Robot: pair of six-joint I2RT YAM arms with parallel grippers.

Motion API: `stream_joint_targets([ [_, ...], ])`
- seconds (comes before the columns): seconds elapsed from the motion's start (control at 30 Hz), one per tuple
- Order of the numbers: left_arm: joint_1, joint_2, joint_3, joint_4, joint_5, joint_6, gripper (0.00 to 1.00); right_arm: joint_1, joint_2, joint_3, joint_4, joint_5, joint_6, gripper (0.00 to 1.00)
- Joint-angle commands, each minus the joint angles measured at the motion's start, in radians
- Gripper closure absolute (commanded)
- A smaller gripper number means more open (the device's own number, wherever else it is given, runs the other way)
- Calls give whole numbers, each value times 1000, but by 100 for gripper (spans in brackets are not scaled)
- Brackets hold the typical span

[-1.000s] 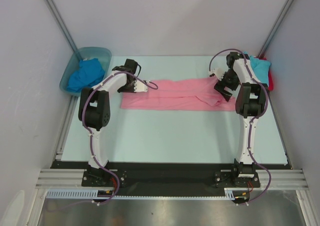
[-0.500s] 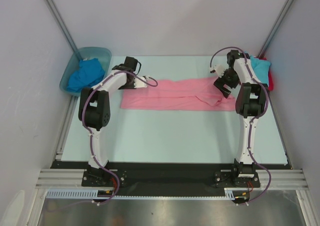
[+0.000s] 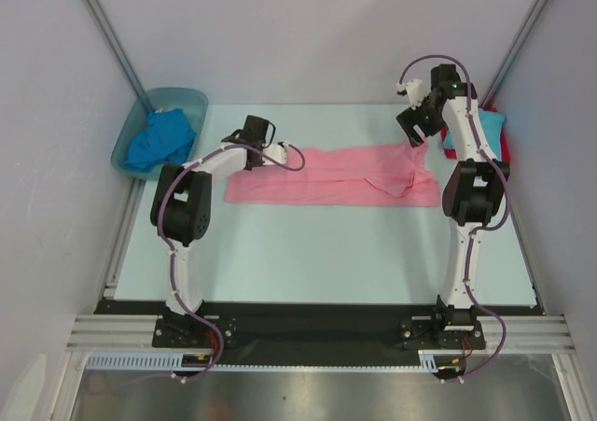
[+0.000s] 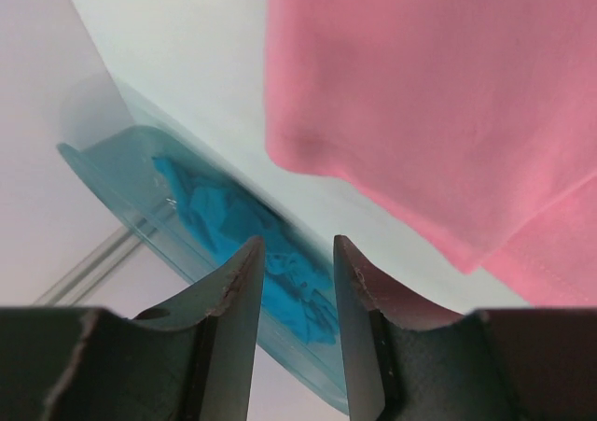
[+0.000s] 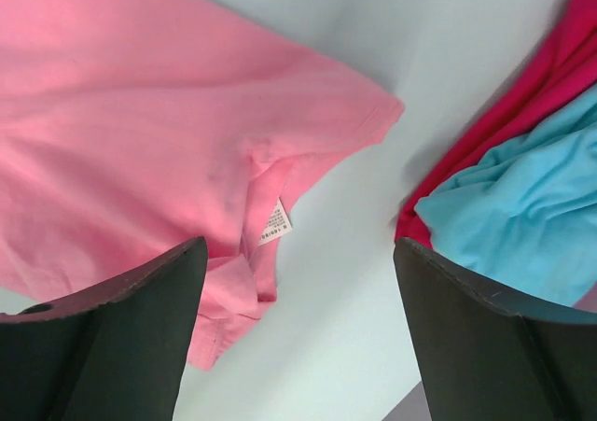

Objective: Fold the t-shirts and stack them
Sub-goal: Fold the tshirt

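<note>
Left gripper (image 4: 294, 248): fingers part-way apart, nothing between them, low by the far left corner of the pink t-shirt (image 3: 331, 176); whether it touches the cloth cannot be told. Right gripper (image 5: 298, 248): fingers spread wide, empty, raised above the shirt's right end.

Pink t-shirt lies flat as a long band across the far half of the table (image 3: 326, 244). Its right end is rumpled, with a small white label (image 5: 276, 223) showing there.

Just off that end, at the far right corner: turquoise t-shirt (image 5: 522, 206) resting on red t-shirt (image 5: 522, 94), both apart from the pink.

Far left corner: translucent tub (image 3: 177, 94) holding the crumpled royal blue t-shirt (image 3: 159, 139).
</note>
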Motion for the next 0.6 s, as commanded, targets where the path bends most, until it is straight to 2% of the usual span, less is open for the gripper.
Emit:
stream_joint_targets([
  [0.0, -16, -10, 43, 75, -2, -4, 59, 11, -68, 37, 47, 3, 22, 13],
  [0.07, -18, 18, 61, 107, -5, -15, 59, 12, -58, 12, 113, 17, 58, 16],
  [0.13, -22, 44, 66, 152, -10, -18, 60, 15, -10, 15, 147, 27, 105, 28],
  [0.17, -24, 50, 64, 172, -11, -20, 60, 15, 8, 32, 153, 41, 118, 37],
  [0.2, -24, 58, 64, 195, -14, -20, 62, 15, 42, 37, 156, 50, 125, 58],
  [0.27, -30, 78, 77, 197, -13, -26, 62, 49, 63, 54, 171, 75, 127, 74],
  [0.3, -31, 79, 80, 198, -10, -27, 62, 54, 74, 58, 177, 84, 125, 85],
  [0.4, -33, 81, 83, 195, 10, -24, 66, 66, 94, 80, 210, 104, 124, 92],
  [0.57, -31, 88, 95, 181, 36, -37, 71, 66, 139, 107, 227, 118, 121, 92],
])
